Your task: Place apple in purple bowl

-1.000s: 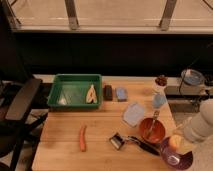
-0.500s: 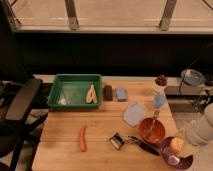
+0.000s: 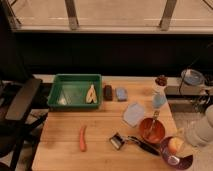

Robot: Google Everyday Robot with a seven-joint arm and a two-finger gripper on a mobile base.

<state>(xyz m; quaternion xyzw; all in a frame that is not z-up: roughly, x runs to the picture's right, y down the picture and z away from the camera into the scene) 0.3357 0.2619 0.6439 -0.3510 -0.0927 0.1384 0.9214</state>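
The apple sits over the purple bowl at the near right corner of the table, and it seems to rest inside the bowl or just above its bottom. The gripper is right beside the apple, at the end of the pale arm that comes in from the right edge. If the pincer is clamped on the fruit or already apart, I cannot tell.

In my judgement the step in hand is the release. To do it well, the pincer should let the apple go only when the fruit is low inside the rim and near the middle of the bowl, so it does not roll out. Then the arm should lift straight up, because a side movement could push the bowl off the near edge.

Just behind the pincer, touching or almost touching the purple bowl, stands the orange-brown bowl with a utensil in it. To the left of the pincer lies a dark tool, and further left the carrot. Well behind and to the left is a green tray. A dark block, a blue sponge and a pale flat packet lie on the wooden top. A black chair stands far left, and a dark wall with window rails is behind.
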